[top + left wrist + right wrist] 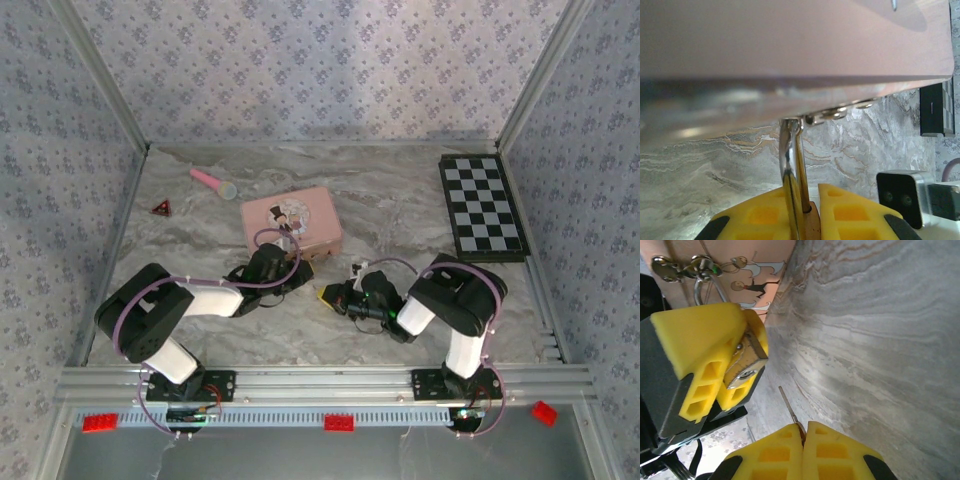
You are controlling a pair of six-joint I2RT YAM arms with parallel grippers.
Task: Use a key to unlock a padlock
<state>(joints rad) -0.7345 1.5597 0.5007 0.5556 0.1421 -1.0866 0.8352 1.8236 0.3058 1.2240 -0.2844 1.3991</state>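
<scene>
A grey marbled table (400, 200) is carrying everything. A black-and-white chequered board (483, 207) is lying at its far right corner. A pink rectangular picture tin (291, 220) is sitting near the middle. The left arm (160, 310) and the right arm (455, 295) are both reaching in toward the tin's near side. A pink stick with a pale blue tip (212, 181) is lying at the far left, with a small red triangle piece (160, 208) lying near it, closer to the left wall.

The left arm's yellow fingers (850, 210) are gripping the tiny brass-gold padlock (746, 361) by its body, just beside the tin's near side. The padlock's thin silvery shackle (789, 165) is running up to the metal hasp (685, 267) on the tin, where it seems to be hooked. The right arm's yellow fingers (835, 450) are pressing together on the thin greyish metal key (789, 407). Its blade is pointing toward the padlock's lower end, near it but apart.
</scene>
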